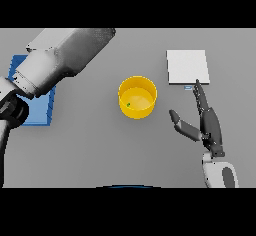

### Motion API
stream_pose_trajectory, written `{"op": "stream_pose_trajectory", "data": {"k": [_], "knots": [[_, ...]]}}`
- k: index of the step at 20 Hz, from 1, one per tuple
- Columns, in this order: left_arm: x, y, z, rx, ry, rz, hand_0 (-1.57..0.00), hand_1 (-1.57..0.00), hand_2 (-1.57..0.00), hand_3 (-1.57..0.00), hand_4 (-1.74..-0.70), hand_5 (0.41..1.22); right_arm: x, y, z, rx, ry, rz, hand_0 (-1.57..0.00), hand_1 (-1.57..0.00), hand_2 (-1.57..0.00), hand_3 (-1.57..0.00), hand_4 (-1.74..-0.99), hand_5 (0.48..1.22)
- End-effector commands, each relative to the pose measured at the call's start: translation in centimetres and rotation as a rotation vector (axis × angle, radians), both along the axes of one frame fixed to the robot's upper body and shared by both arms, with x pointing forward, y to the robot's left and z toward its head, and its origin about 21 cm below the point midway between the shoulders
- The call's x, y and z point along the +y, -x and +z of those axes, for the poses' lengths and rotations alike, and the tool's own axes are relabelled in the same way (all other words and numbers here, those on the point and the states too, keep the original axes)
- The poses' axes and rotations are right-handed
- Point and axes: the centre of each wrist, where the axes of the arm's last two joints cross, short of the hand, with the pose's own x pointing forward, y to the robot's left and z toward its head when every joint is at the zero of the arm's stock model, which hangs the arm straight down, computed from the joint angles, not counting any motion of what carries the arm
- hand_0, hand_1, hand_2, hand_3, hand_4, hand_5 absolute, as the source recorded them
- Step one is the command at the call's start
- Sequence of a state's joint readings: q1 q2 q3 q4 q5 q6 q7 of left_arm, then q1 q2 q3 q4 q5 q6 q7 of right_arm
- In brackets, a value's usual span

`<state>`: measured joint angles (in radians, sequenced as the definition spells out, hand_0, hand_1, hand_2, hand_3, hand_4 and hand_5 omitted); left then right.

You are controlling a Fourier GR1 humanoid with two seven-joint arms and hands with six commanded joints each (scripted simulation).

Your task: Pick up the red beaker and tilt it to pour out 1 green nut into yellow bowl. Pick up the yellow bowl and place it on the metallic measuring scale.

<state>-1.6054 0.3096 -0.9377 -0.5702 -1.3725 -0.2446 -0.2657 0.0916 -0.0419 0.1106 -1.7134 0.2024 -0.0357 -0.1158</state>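
Nut (pixel 128 105) in round yellow bowl (pixel 137 97), square metallic scale (pixel 187 66)

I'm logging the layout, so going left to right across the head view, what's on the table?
Blue tray → yellow bowl holding a green nut → right hand, scale just beyond it.

Even, soft light falls across the grey desk (pixel 100 145), with no glare. The yellow bowl (pixel 137 97) casts only a faint shadow at its base. Left of the bowl, the left arm (pixel 60 60) looms large and soft-edged.
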Motion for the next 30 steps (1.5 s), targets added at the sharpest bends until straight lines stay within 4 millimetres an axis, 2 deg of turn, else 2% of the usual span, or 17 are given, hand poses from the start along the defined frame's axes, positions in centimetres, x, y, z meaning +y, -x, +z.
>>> {"op": "stream_pose_trajectory", "data": {"k": [1, 3, 5, 7, 8, 11, 12, 14, 18, 19, 22, 25, 27, 30], "knots": [[0.9, -0.5, 1.7, -0.004, 0.077, 0.048, -1.57, -1.57, -1.57, -1.57, -1.72, 1.221, 0.2, 0.1, -0.2, 0.009, -0.006, 0.005, 0.00, 0.00, 0.00, 0.00, -1.117, 0.554], [3.2, -1.5, 4.6, 0.001, 0.281, 0.178, -1.57, -1.57, -1.57, -1.57, -1.73, 1.221, -0.1, 0.1, -0.3, 0.007, -0.006, 0.023, 0.00, 0.00, 0.00, 0.00, -1.104, 0.563], [7.6, -2.5, 6.9, 0.080, 0.584, 0.315, -1.57, -1.57, -1.57, -1.51, -1.73, 1.221, 0.0, 0.0, -0.2, -0.009, 0.005, 0.036, 0.00, 0.00, 0.00, 0.00, -1.104, 0.576], [12.4, -3.3, 7.9, 0.150, 0.879, 0.434, -1.57, -1.57, -1.57, -1.51, -1.74, 1.221, 0.1, -0.3, -0.3, 0.008, -0.002, 0.038, 0.00, 0.00, 0.00, 0.00, -1.114, 0.578], [15.3, -3.6, 7.7, 0.191, 1.018, 0.475, -1.57, -1.57, -1.57, -1.52, -1.74, 1.221, 0.1, -0.3, -0.3, 0.005, -0.004, 0.042, 0.00, 0.00, 0.00, 0.00, -1.116, 0.582], [21.6, -3.9, 5.5, 0.226, 1.334, 0.582, -1.57, -1.57, -1.57, -1.54, -1.74, 1.221, 0.3, -0.5, -0.3, 0.001, 0.009, 0.051, 0.00, 0.00, 0.00, 0.00, -1.125, 0.601], [23.5, -3.9, 3.9, 0.222, 1.413, 0.624, -1.57, -1.57, -1.57, -1.55, -1.74, 1.221, 0.0, -0.3, -0.1, -0.017, 0.029, 0.044, 0.00, 0.00, 0.00, 0.00, -1.127, 0.606], [25.8, -3.9, 0.3, 0.190, 1.525, 0.756, -1.57, -1.57, -1.57, -1.56, -1.74, 1.221, 0.0, -0.5, -0.1, -0.010, 0.038, 0.051, 0.00, 0.00, 0.00, 0.00, -1.132, 0.621], [29.4, -2.9, -5.1, 0.108, 1.779, 0.892, -1.57, -1.57, -1.57, -1.57, -1.74, 1.221, 0.0, -0.6, 0.0, -0.001, 0.041, 0.065, 0.00, 0.00, 0.00, 0.00, -1.133, 0.640], [29.9, -2.6, -5.8, 0.091, 1.831, 0.941, -1.57, -1.57, -1.57, -1.57, -1.74, 1.221, -0.1, -0.8, -0.1, 0.006, 0.046, 0.066, 0.00, 0.00, 0.00, 0.00, -1.138, 0.648], [31.4, -1.0, -9.9, 0.097, 1.934, 1.015, -1.57, -1.57, -1.57, -1.57, -1.74, 1.221, -0.2, -0.5, -0.4, 0.007, 0.026, 0.077, 0.00, 0.00, 0.00, 0.00, -1.127, 0.664], [31.8, 1.4, -14.4, 0.103, 1.999, 1.049, -1.57, -1.57, -1.57, -1.57, -1.74, 1.221, -0.6, -0.5, -0.3, -0.013, 0.044, 0.078, 0.00, 0.00, 0.00, 0.00, -1.151, 0.676], [31.6, 3.2, -16.6, 0.113, 2.031, 1.067, -1.57, -1.57, -1.57, -1.57, -1.74, 1.221, -1.0, -0.5, -0.3, -0.006, 0.053, 0.071, 0.00, 0.00, 0.00, 0.00, -1.166, 0.676], [31.2, 5.3, -18.5, 0.124, 2.068, 1.111, -1.57, -1.57, -1.57, -1.57, -1.74, 1.098, -0.8, -0.5, -0.2, -0.007, 0.042, 0.069, 0.00, 0.00, 0.00, 0.00, -1.171, 0.677]]}}
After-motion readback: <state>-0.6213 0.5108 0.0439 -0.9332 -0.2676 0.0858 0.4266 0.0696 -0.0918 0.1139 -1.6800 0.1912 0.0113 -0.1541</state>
